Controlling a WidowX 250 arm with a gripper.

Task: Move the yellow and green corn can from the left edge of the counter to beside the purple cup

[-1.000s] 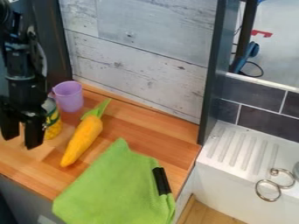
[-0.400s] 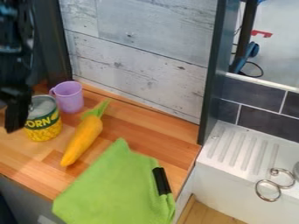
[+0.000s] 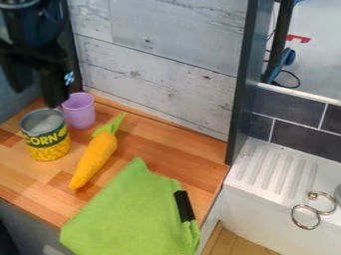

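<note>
The black gripper [image 3: 36,98] hangs at the far left, over the far side of the can [image 3: 47,142]. Its jaws are spread, with a gap between them. The can stands upright on the wooden counter [image 3: 170,144] at the left, below the gripper; its label shows yellow corn. The purple cup [image 3: 81,112] stands upright just beside the can, on its far right side, close to the gripper's right jaw. The carrot [image 3: 94,158] lies to the right of the can, green leaves at the far end, orange tip at the near end. The green cloth [image 3: 133,211] lies at the near edge, right of the carrot, with a black strip [image 3: 184,205] on its right side. At the right is the white sink [image 3: 256,191], with a grooved surface and metal rings [image 3: 305,217].
</note>
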